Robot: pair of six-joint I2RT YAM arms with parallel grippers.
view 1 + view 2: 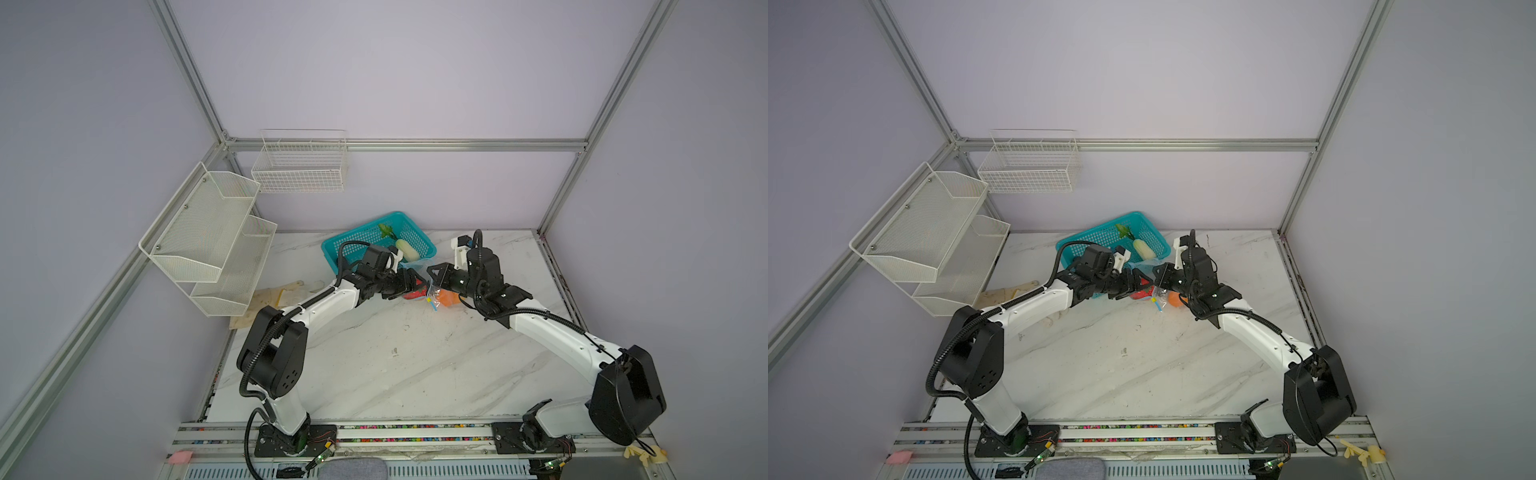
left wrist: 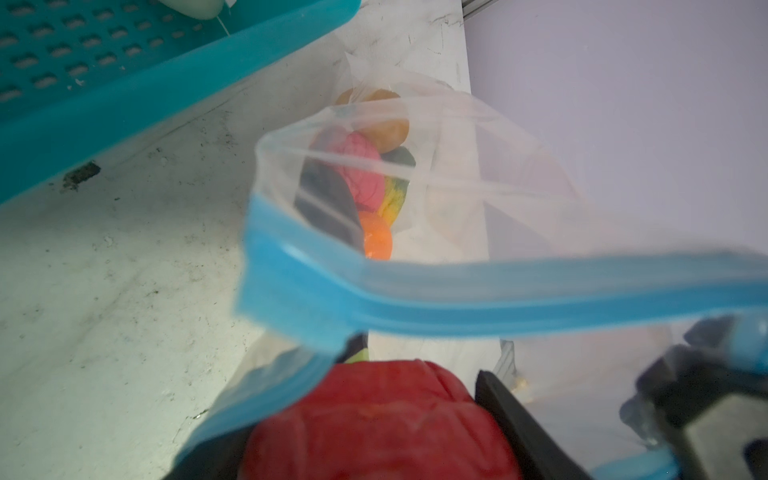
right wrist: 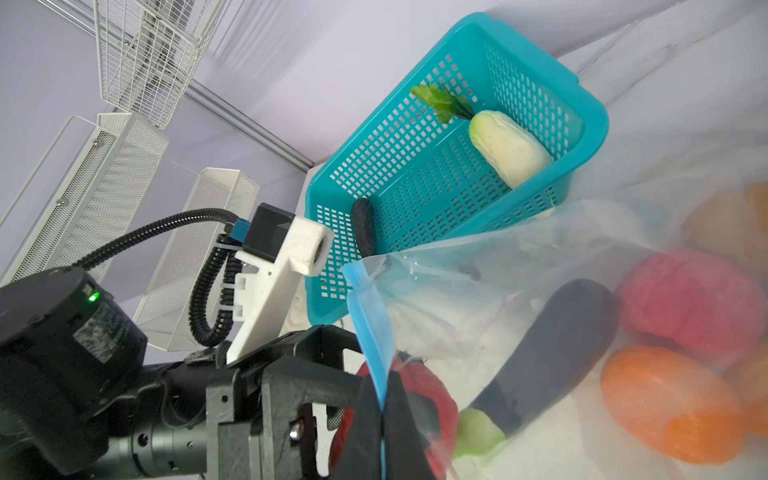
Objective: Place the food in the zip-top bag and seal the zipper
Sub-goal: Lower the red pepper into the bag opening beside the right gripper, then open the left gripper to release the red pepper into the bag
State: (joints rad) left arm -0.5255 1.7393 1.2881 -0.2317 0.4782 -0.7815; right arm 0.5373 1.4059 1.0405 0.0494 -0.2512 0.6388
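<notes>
The clear zip-top bag lies on the marble table in front of the teal basket, mouth held open. My right gripper is shut on its light-blue zipper strip. My left gripper grips a red food piece at the bag's mouth, under the zipper. Inside the bag lie an orange, a pink piece, a dark eggplant and a mango. In both top views the two grippers meet at the bag.
The teal basket stands just behind the bag and holds a white radish with green leaves and a dark piece. White mesh shelves and a wire basket hang on the walls at the left. Beige cloth lies at the table's left edge.
</notes>
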